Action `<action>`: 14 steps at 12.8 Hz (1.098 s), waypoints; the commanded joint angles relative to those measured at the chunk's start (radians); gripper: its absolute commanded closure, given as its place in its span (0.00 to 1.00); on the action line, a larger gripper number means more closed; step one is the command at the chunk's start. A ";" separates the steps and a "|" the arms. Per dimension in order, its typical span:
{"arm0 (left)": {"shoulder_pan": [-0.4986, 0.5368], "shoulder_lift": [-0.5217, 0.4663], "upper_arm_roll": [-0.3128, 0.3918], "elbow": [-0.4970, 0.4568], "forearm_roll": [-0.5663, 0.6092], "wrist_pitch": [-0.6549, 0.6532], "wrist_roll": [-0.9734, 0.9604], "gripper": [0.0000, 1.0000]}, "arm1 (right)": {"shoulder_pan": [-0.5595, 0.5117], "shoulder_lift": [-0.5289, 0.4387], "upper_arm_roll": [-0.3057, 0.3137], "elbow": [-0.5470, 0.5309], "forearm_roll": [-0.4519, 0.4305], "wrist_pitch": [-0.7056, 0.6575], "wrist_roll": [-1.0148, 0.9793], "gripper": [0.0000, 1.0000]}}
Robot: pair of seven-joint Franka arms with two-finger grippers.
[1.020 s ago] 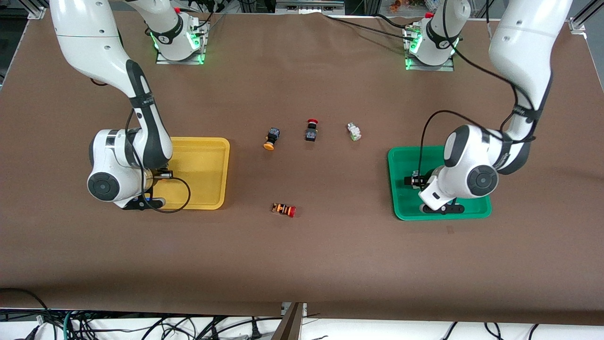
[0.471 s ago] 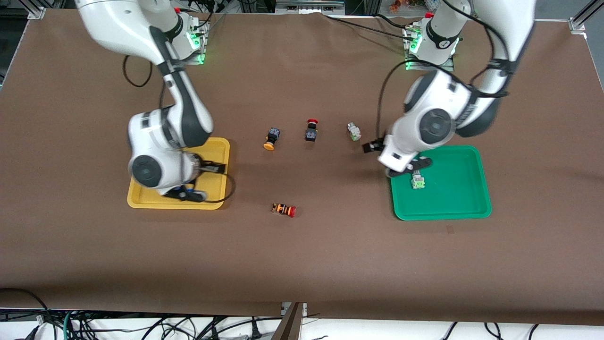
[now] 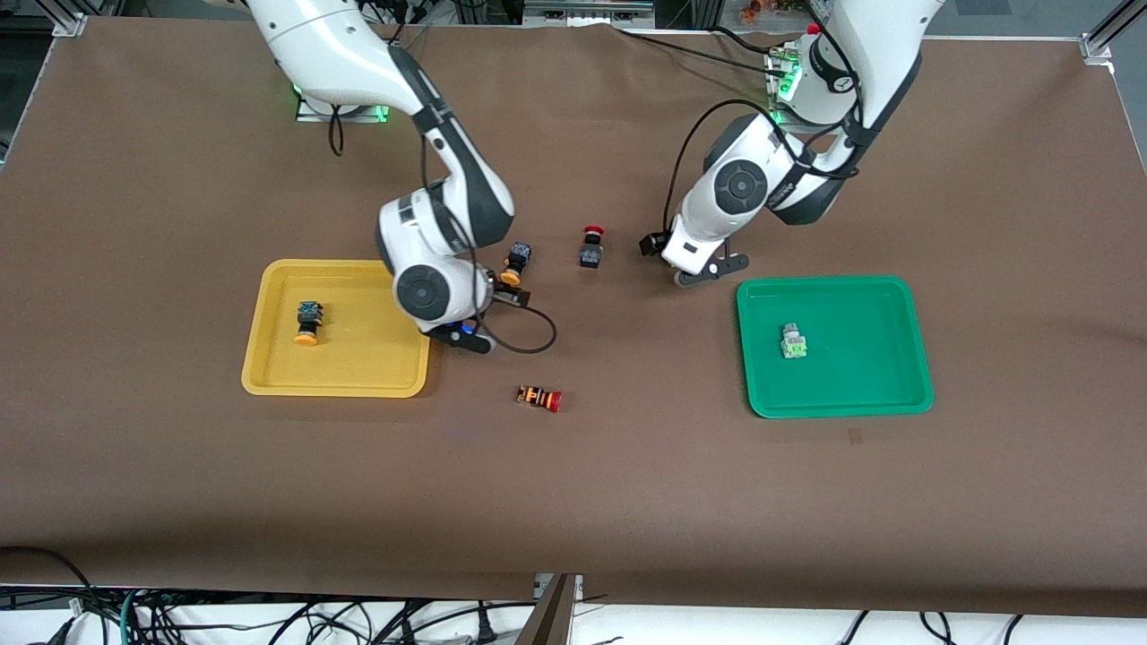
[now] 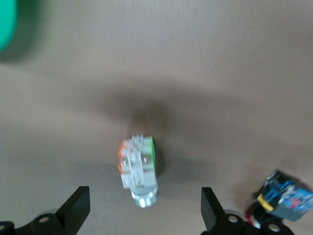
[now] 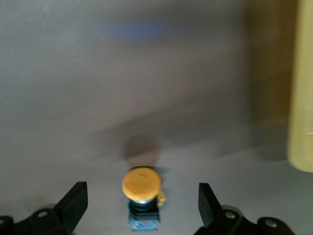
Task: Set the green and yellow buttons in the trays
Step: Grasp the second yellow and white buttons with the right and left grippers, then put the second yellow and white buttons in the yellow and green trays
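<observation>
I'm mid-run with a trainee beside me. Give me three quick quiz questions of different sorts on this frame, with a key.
1. True or false: the yellow tray holds one yellow button.
2. What lies between the left gripper's open fingers in its wrist view?
A. the red-capped black switch
B. a green button
C. nothing
3. Fill in: the right gripper is open over the loose yellow button, which lies on the ____ beside the yellow tray.

Key:
1. True.
2. B: the green button lies on the table; another sits in the green tray.
3. table.
</observation>
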 commanded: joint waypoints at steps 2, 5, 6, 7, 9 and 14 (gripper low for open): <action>-0.006 0.042 0.002 -0.001 0.062 0.053 -0.040 0.10 | 0.077 0.014 -0.010 -0.032 0.022 0.068 0.050 0.18; -0.003 0.090 0.036 0.000 0.166 0.054 -0.066 0.37 | 0.094 0.014 -0.010 -0.074 0.022 0.089 0.037 0.82; -0.005 0.091 0.036 0.000 0.168 0.054 -0.070 0.75 | 0.094 0.014 -0.010 -0.075 0.019 0.088 0.036 0.96; -0.012 0.082 0.036 0.003 0.168 0.044 -0.081 1.00 | 0.092 0.004 -0.013 -0.071 0.014 0.077 0.030 1.00; -0.008 0.073 0.033 0.011 0.168 0.039 -0.125 1.00 | 0.073 -0.050 -0.063 -0.054 0.008 0.030 -0.068 1.00; 0.083 -0.006 0.035 0.228 0.168 -0.357 -0.093 1.00 | -0.018 -0.030 -0.309 -0.025 -0.013 -0.142 -0.591 1.00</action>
